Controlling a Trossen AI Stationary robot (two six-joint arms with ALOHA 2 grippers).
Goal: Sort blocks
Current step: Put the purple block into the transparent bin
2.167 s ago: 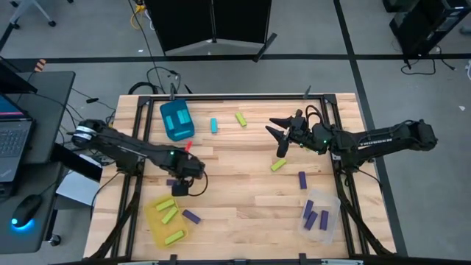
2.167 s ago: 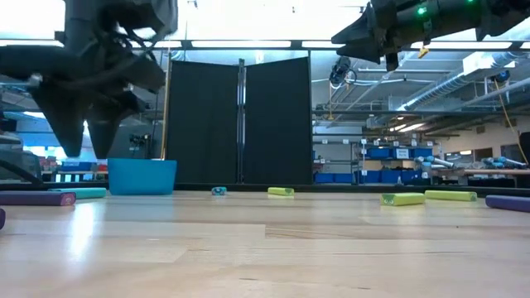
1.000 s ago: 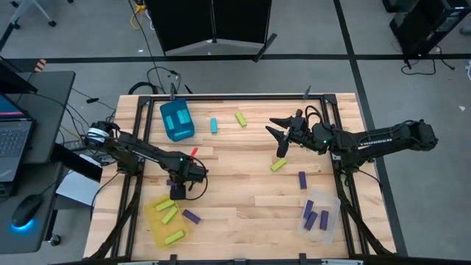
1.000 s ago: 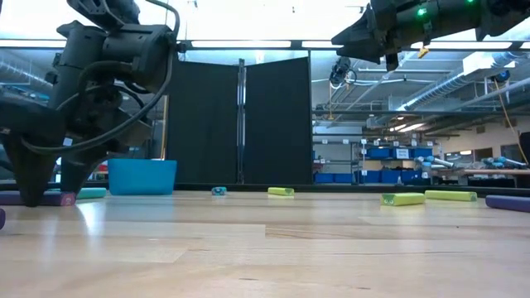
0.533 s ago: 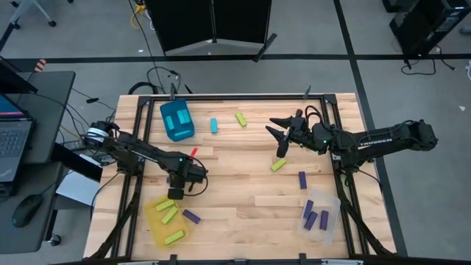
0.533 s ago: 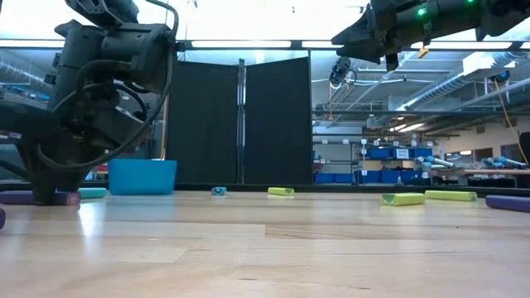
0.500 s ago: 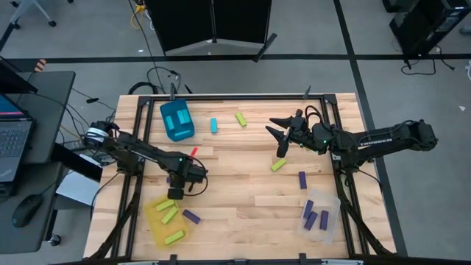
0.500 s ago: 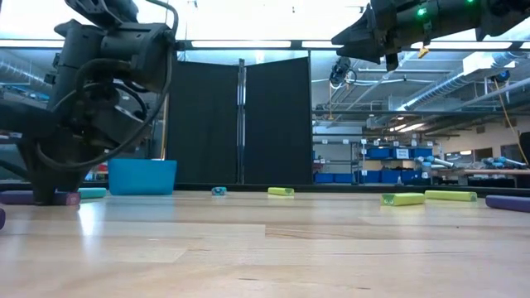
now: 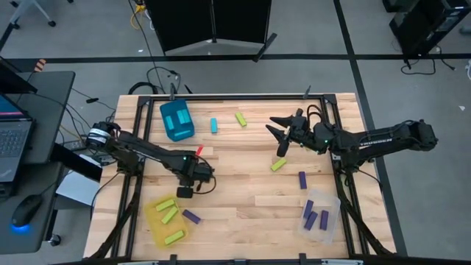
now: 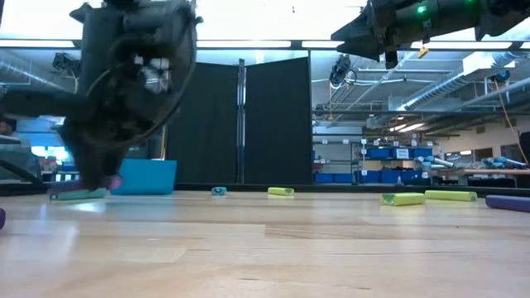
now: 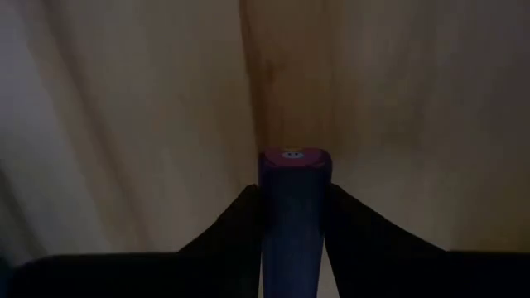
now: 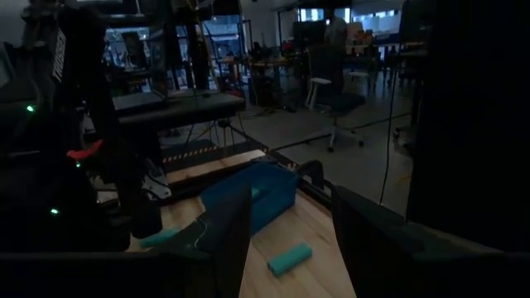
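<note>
Left end effector (image 9: pixel 187 193) low over the bench (image 9: pixel 243 184) near the yellow bin (image 9: pixel 151 222), clamped on a purple block (image 11: pixel 293 207). The block's long axis runs along the fingers (image 11: pixel 228 228), its end face pointing out past the tips. Right end effector (image 9: pixel 280 134) hangs above the bench's far right, fingers apart, holding nothing; a lime block (image 9: pixel 277 165) lies just beside it.

1. A light wooden slatted table (image 9: pixel 235 188) on a dark frame carries everything.
2. Far side: a teal bin (image 9: pixel 176 120), a cyan block (image 9: pixel 214 125), a lime block (image 9: pixel 241 118).
3. Right: a lime block (image 9: pixel 277 165), a purple block (image 9: pixel 302 179), a clear bin (image 9: pixel 333 218).
4. Near left: a yellow bin (image 9: pixel 152 221) with a purple block (image 9: pixel 191 217) beside it.
</note>
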